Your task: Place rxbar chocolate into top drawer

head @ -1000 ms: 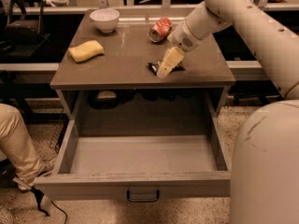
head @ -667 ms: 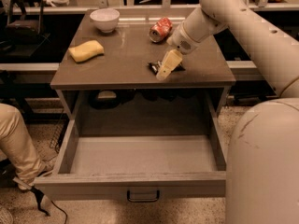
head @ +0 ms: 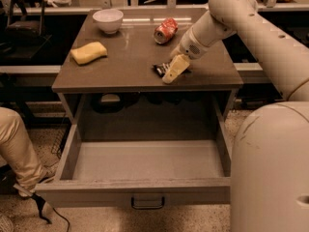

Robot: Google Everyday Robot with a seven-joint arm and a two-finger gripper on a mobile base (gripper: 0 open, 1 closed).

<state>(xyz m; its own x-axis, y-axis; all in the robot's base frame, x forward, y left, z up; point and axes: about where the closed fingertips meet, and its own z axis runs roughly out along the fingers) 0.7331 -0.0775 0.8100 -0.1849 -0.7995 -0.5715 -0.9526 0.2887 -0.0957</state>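
The rxbar chocolate [head: 158,69] is a black-wrapped bar lying on the table top near its front edge, right of centre. Its left end and a bit of its right end show; the middle is hidden under my gripper [head: 173,70]. The gripper reaches in from the upper right, and its pale fingertip end points down onto the bar. The top drawer [head: 91,193] is pulled wide open below the table top. Its grey inside is bare and a small dark handle [head: 147,202] sits on its front panel.
On the table [head: 130,47] are a crushed red soda can [head: 165,30], a white bowl [head: 107,20] at the back left and a yellow sponge [head: 89,52] at the left. A person's leg [head: 14,149] is at the lower left. My arm and body fill the right side.
My gripper has sunk slightly towards the bar at the table's front edge. The bar, the drawer and the other things have not moved.
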